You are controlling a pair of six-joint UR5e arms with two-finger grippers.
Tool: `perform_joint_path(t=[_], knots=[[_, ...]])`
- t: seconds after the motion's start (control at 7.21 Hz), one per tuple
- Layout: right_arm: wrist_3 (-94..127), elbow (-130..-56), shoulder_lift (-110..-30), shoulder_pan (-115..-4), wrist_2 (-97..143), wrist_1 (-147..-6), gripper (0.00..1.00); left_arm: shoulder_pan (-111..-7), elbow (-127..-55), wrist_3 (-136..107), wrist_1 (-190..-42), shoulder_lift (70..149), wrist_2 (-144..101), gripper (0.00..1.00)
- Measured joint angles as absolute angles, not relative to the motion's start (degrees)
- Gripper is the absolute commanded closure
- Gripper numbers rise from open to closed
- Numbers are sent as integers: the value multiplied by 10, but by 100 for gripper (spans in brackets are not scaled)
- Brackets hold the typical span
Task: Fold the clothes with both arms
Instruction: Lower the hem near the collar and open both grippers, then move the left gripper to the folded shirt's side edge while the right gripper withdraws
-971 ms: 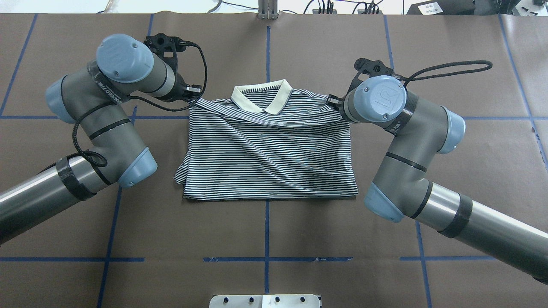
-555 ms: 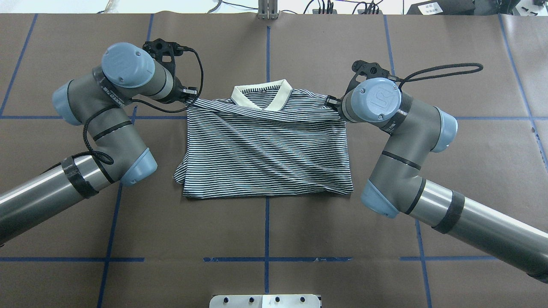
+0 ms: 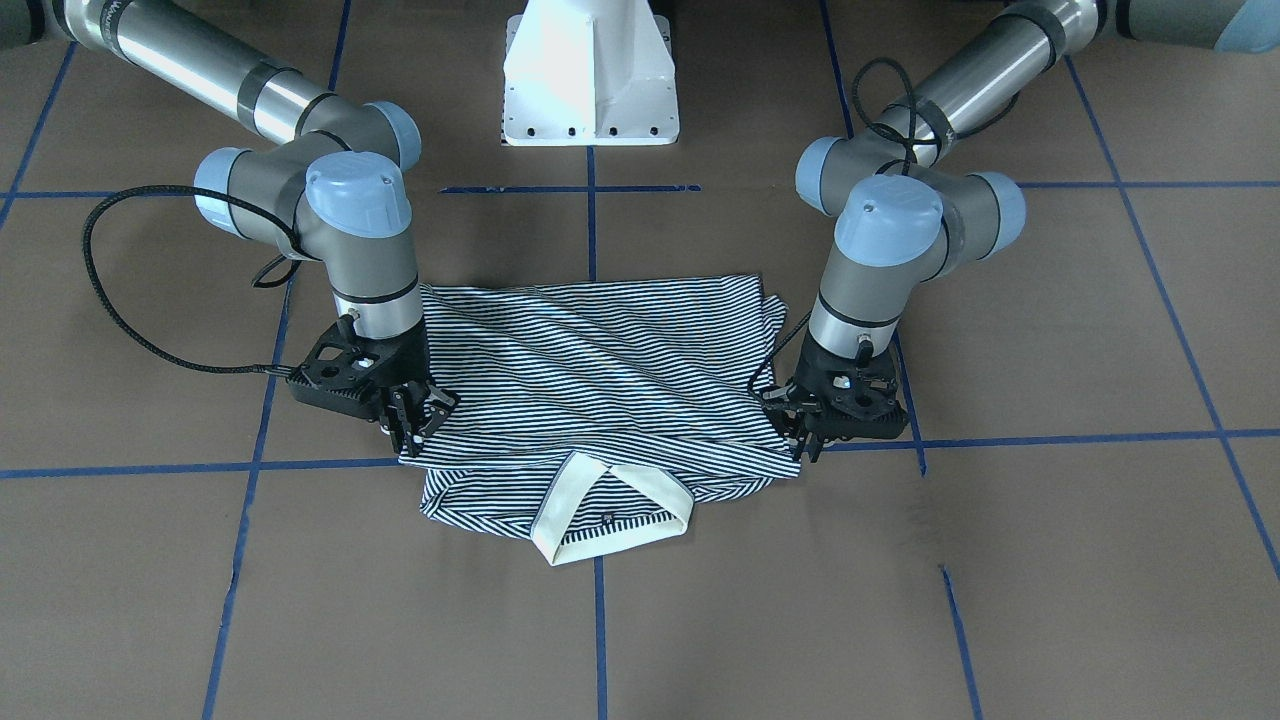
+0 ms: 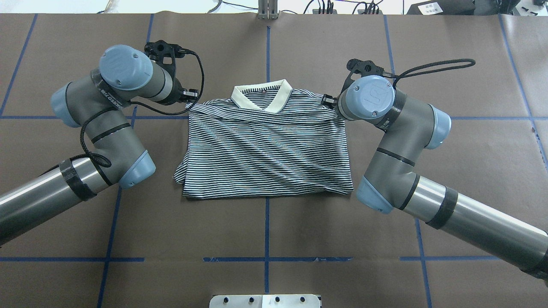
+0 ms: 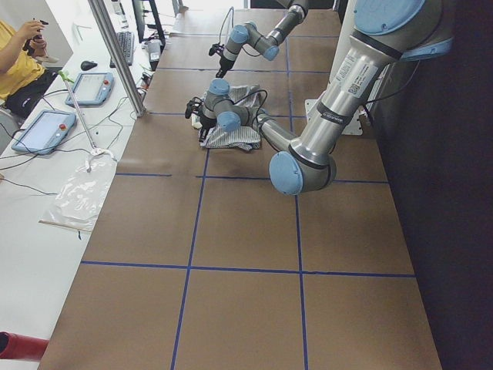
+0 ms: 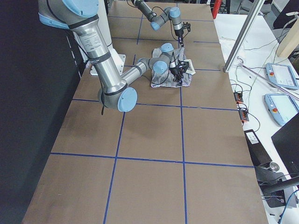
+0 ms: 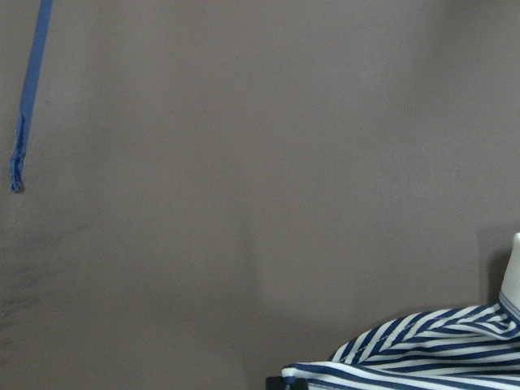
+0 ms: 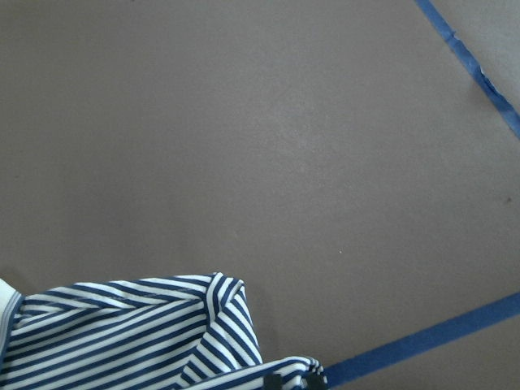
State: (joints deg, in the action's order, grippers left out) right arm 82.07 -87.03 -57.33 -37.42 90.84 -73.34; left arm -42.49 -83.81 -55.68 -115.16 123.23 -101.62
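Found bare tabletop (image 4: pixel 265 231) open for passage on the robot's side of the polo shirt (image 4: pixel 265 145) and beyond its collar. Noted both collar-end corners taken by left end effector (image 3: pixel 797 434) and right end effector (image 3: pixel 414 420), each releasing cloth, left arm (image 4: pixel 115 141) and right arm (image 4: pixel 394 167) flanking its sides.

Navy-and-white striped polo shirt (image 4: pixel 265 149), cream collar (image 4: pixel 280 99) — brown table (image 4: pixel 342 256), blue tape lines (image 4: pixel 266 231)

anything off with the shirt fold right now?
Yes. The polo shirt isn't square: a flap pokes out at its near corner on the robot's left, and diagonal creases run across the folded-over layer. No damage visible.
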Motion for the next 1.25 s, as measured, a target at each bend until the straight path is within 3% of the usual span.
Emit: perform_joint_path(t=[0.42,0.55,0.69,0.83,0.97,1.25], knots=[[706,-873,-576,-423,989,-732,0,-408,-963,-550,-1158,1143,-1047,0],[692,-873,-578,-430,1000,-731,0,-383,-1006,-569,-1160,1105,-1052,7],[688,-874,-579,-432,1004,-731,0,-357,-1033,-601,-1165,1078,-1050,26],[687,-874,-580,-433,1004,-731,0,-329,-1045,-639,-1176,1059,-1037,56],[687,-874,-580,-433,1005,-730,0,-300,-1049,-680,-1189,1048,-1019,63],[687,-874,-581,-433,1004,-730,0,-266,-1046,-721,-1197,1043,-998,63]])
